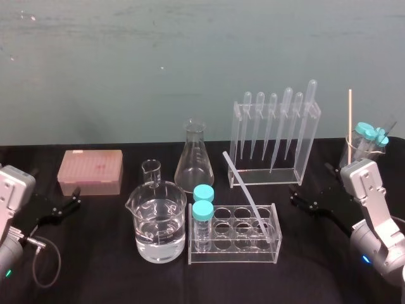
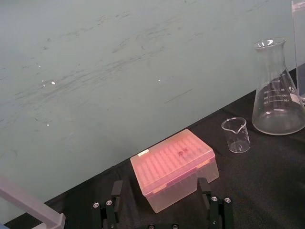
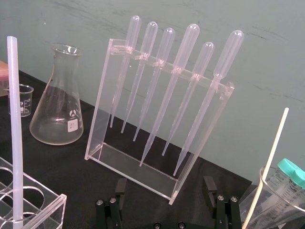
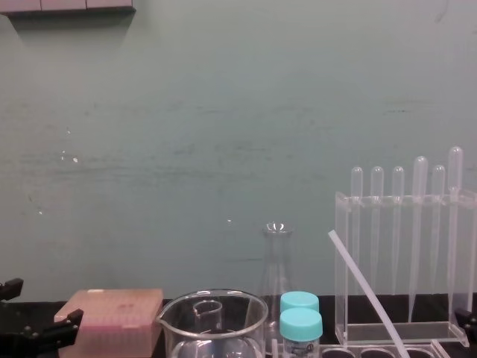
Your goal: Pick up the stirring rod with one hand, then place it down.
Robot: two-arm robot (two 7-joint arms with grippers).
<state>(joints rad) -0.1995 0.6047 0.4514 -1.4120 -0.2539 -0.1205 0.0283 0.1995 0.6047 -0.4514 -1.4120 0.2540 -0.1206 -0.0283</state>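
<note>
- Stirring rod [image 1: 244, 191]: translucent, whitish. It stands slanted in the clear tube rack [image 1: 273, 254] at table centre. Its lower end sits in a right-hand well; its upper end leans far and left, free in the gap between the conical flask [image 1: 193, 159] and the pipette stand [image 1: 273, 166]. No gripper touches it.
- Right gripper [image 1: 295, 195]: low over the black table [image 1: 95, 275], right of the tube rack, fingers spread apart and holding nothing. Bare cloth lies between it and the rack's right edge.
- Left gripper [image 1: 76, 196]: low at the near left, just near of the pink tip box [image 1: 90, 170], fingers likewise apart and holding nothing.
- Large beaker [image 1: 158, 229]: part filled with clear liquid, close against the rack's left end.
- Two blue-capped tubes [image 1: 203, 214]: upright in the rack's left wells.
- Small beaker [image 1: 152, 170]: beyond the large one.
- Pipette stand: six pipettes hanging, far of the rack and close to the rod's upper end.
- Far right edge: a glass [image 1: 354, 152] holding capped tubes and a wooden stick [image 1: 349, 120].
- Open room: near left cloth between the left gripper and the large beaker.
</note>
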